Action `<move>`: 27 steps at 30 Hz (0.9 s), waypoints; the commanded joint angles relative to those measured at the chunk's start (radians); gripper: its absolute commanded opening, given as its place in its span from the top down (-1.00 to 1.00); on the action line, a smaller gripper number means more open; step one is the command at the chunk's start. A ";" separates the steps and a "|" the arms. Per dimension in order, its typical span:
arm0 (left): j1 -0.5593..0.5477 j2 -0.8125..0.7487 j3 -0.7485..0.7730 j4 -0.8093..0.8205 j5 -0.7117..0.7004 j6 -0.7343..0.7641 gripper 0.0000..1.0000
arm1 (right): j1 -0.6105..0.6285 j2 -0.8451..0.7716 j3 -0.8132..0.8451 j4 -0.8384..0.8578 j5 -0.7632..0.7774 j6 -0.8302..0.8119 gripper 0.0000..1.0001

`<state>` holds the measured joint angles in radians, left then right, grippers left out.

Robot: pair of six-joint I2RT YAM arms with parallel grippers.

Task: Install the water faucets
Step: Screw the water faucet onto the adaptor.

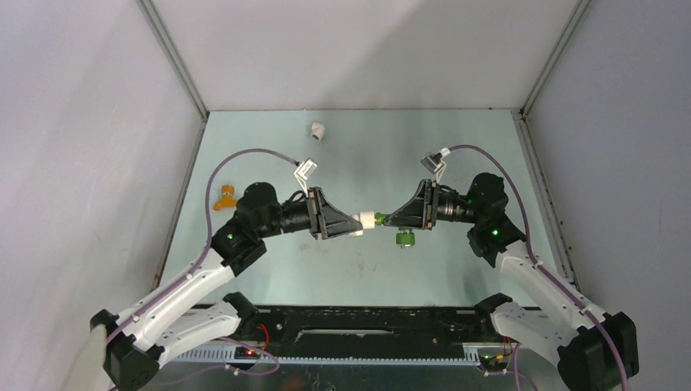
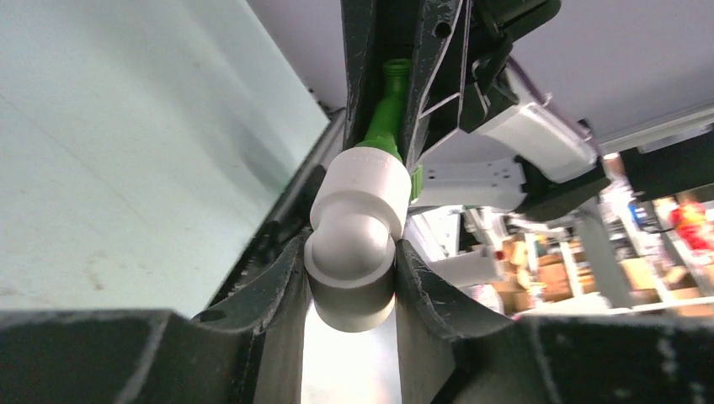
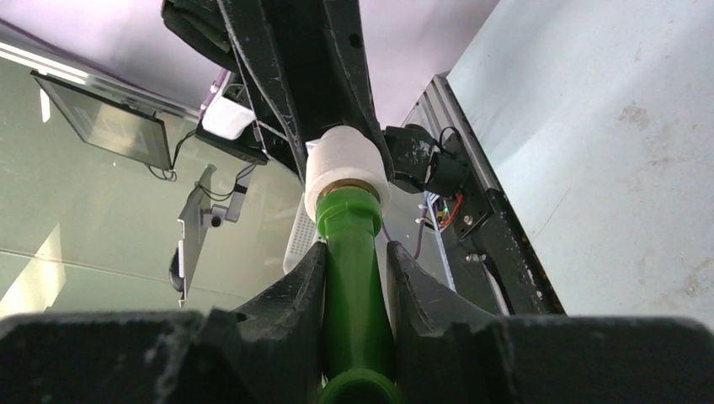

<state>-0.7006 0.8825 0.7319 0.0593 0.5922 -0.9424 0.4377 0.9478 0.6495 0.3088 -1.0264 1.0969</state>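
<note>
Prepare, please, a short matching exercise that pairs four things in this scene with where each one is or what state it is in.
Things:
1. green tap
2. orange tap
3. left end effector
4. loose white elbow

Places or states:
a. lies near the far edge of the table
b. shut on a second white elbow
c. gripped by the right end effector
d. lies on the table, left of the left arm

Pairs: 1-c, 2-d, 3-b, 4-a
</note>
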 commanded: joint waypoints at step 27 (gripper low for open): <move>-0.186 -0.296 -0.035 -0.013 -0.437 1.654 1.00 | 0.189 0.104 0.012 0.209 0.039 0.134 1.00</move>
<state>-0.8757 0.6254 0.7166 -0.1490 0.3069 0.4210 0.6064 1.0515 0.6495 0.4671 -0.9184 1.2144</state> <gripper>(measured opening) 0.386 0.305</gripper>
